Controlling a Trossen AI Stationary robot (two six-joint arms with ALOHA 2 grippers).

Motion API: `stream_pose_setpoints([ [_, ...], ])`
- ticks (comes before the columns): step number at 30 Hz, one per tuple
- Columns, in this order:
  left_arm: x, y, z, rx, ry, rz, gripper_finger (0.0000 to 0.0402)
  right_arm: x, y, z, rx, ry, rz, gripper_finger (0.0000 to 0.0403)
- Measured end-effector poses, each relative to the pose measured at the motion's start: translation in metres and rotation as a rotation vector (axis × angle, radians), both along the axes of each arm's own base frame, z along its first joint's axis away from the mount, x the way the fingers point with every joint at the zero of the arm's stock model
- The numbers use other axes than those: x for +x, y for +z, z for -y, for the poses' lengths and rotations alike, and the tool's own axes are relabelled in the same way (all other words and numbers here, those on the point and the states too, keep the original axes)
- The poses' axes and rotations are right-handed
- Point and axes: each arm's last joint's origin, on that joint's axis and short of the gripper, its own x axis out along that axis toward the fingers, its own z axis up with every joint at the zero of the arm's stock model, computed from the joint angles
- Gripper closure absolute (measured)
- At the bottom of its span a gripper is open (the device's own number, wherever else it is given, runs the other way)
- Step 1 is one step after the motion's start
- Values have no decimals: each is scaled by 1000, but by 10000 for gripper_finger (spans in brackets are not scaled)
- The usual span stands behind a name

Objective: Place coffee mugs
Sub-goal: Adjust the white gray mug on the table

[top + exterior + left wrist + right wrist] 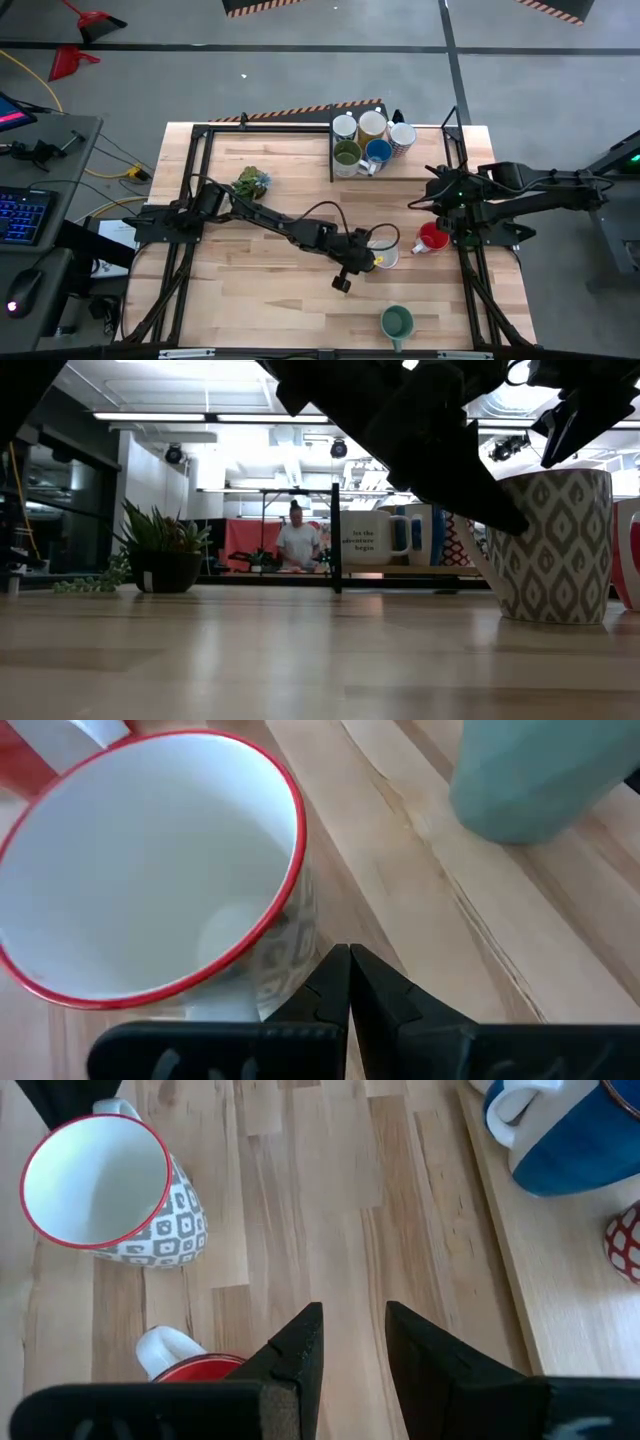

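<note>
A: The left gripper [352, 268] is sitting out in the middle of the table [260, 270], fingers clenched tight together with nothing between them, right beside the patterned mug [384, 250].

B: And in the left wrist view that patterned mug [150, 870] is showing a red rim and a white inside, standing upright just past the closed fingertips [335, 982].

A: The right gripper [447, 218] is hovering over the red mug [433, 237]. Its fingers are standing apart, and I cannot tell whether they are gripping the red mug [195, 1365] at the edge below them.

B: The teal mug [397, 322] is standing alone near the table's front edge, well apart from the others.

A: Five more mugs are clustering on the rack [345, 172] at the back: white [344, 127], cream [372, 124], olive [346, 154], blue [378, 152] and a patterned white one [402, 136].

B: And the plant sprig [252, 182] is lying near the left arm.
</note>
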Motion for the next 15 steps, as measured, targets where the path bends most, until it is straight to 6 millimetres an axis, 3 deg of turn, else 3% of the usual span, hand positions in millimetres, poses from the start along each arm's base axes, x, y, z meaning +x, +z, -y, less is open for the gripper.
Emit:
stream_pose_setpoints([
  [15,6,2,-3,0,22,71,402,0,0,0,-14,13,-2,314],
])
